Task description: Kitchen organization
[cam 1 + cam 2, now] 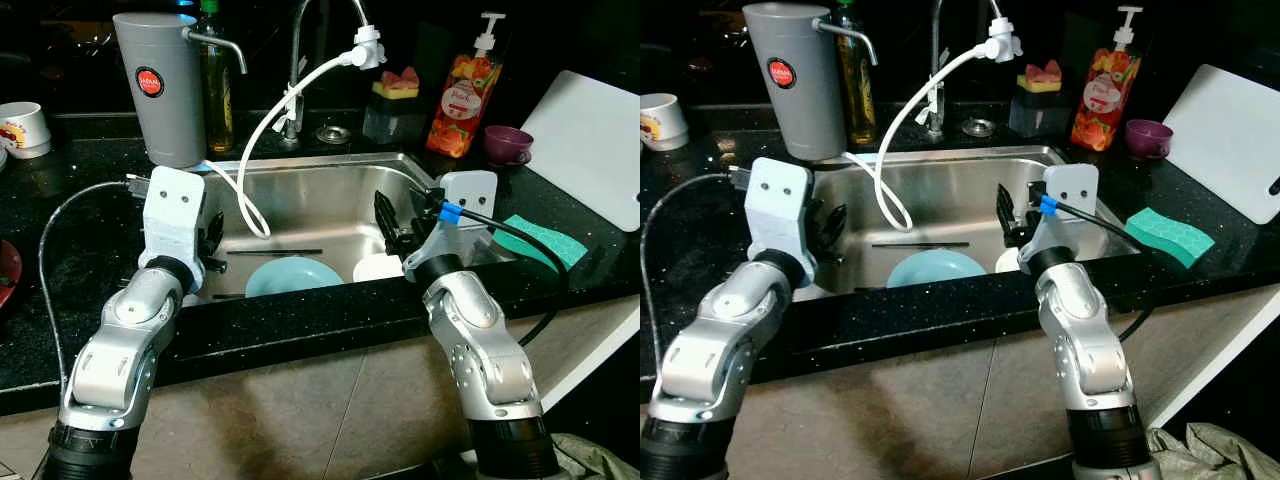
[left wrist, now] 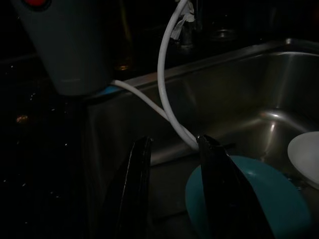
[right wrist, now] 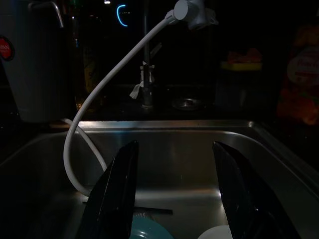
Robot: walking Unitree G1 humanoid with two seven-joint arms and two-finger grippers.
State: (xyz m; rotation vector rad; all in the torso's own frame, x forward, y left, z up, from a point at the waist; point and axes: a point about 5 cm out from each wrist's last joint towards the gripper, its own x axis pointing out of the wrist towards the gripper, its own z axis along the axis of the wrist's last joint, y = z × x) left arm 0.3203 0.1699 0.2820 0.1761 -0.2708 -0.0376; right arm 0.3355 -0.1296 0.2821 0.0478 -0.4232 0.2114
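Note:
A steel sink is set in the black counter, with a light blue bowl and a white dish at its front. A dark stick lies on the sink floor. My left gripper hangs open over the sink's left side, above and left of the blue bowl. My right gripper stands open over the sink's right part, just above the white dish, with nothing between its fingers. A white hose loops from the faucet into the sink.
A grey water filter jug stands at the sink's back left, with an oil bottle beside it. Behind the sink are a sponge holder, a soap pump bottle and a purple cup. A green sponge and white cutting board lie right.

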